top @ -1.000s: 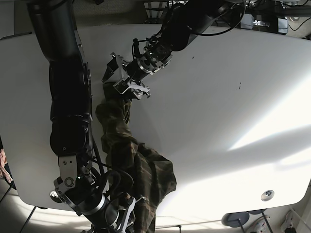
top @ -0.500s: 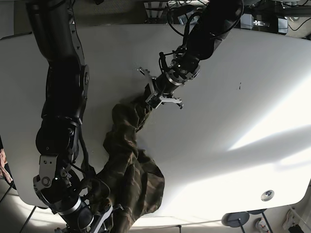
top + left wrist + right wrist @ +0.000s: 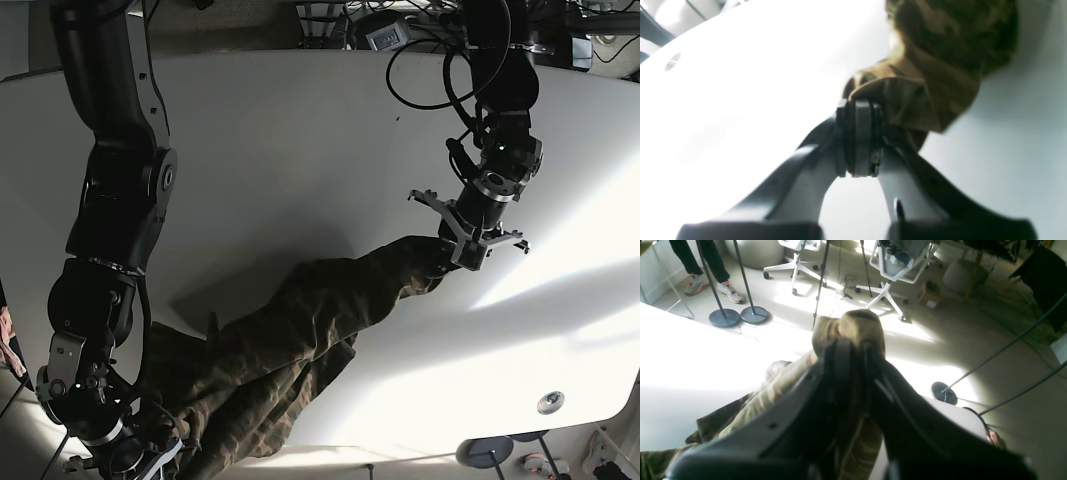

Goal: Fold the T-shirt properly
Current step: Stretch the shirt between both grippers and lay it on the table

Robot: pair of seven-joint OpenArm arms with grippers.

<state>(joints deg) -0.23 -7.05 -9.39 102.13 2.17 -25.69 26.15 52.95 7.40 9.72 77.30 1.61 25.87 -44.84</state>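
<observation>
The camouflage T-shirt (image 3: 300,330) is stretched in a crumpled band across the white table (image 3: 300,150), from centre right down to the front left edge. My left gripper (image 3: 457,252) is shut on its right end; in the left wrist view the gripper (image 3: 858,110) pinches a bunched fold of the shirt (image 3: 940,66). My right gripper (image 3: 160,455) is shut on the other end at the table's front left edge. In the right wrist view the gripper (image 3: 848,343) holds fabric (image 3: 853,323) that bulges past the tips.
A round grommet hole (image 3: 549,402) sits near the table's front right. Beyond the table edge (image 3: 690,373) the floor holds office chairs (image 3: 887,270), stand bases (image 3: 725,317) and a person's feet (image 3: 730,293).
My left gripper has moved far to the right, dragging the shirt's end and stretching it out. My right gripper has moved left and down along the front edge with its end.
</observation>
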